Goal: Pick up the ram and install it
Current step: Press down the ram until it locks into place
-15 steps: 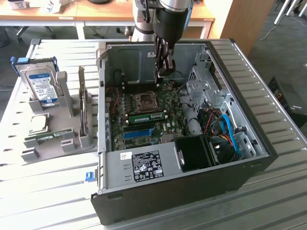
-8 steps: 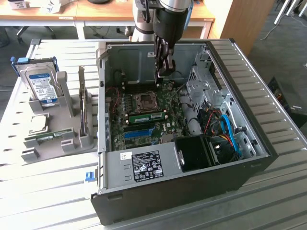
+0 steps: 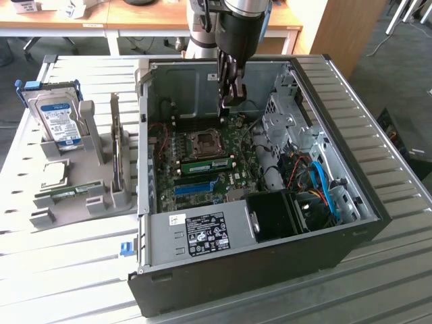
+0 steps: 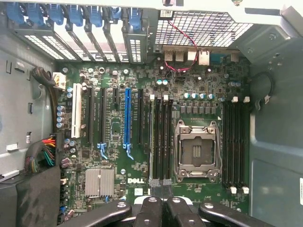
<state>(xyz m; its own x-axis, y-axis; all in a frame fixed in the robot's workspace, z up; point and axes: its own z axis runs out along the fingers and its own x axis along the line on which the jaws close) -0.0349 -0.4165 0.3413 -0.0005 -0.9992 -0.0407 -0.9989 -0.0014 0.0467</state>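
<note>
Slatted table [image 3: 378,270], open PC case [image 3: 236,270]; claw [image 3: 228,102] closed over motherboard [image 3: 237,177], apparently empty; ram [image 3: 204,164] seated in it.

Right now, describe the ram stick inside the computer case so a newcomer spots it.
Look in the open computer case, at its green motherboard. The ram stick sits between the square CPU socket and the blue expansion slot. Unlike those, it is a slim green strip bearing a pale label.
</note>
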